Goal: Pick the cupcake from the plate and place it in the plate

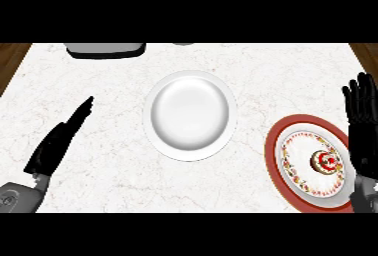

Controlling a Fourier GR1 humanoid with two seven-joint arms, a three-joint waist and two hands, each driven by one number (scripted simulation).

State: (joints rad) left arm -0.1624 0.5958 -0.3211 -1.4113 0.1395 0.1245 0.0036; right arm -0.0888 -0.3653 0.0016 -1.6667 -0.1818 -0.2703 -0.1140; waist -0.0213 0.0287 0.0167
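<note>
1. White stone with faint thin lines makes the counter (96,80), and brown wood (10,56) shows past its far corners.
2. The left hand (59,142) is on the left side, near the front. Its black fingers are straight and pressed together, so it looks like a thin blade seen from the side. They point to the far edge and lean a bit to the right. It holds nothing.
3. The grey left forearm (18,197) comes in at the bottom left corner.
4. The right hand (362,115) is at the right edge. Its fingers are straight and a little spread, tips pointing to the far edge. It holds nothing. The grey right forearm (363,192) shows below it.
5. The cupcake (325,162) sits on the red-rimmed plate (279,150), which has a flower ring pattern. This plate is at the front right, just beside the right hand. I cannot tell if the hand touches the rim.
6. The cupcake stands upright with its top facing up. The top has red and white bits. From above it looks round, so no long side can be seen.
7. A plain white plate (190,115) lies in the middle of the counter, well apart from the cupcake and between the two hands.
8. A grey thing (105,49) sits at the far edge, top left, only partly seen.
</note>
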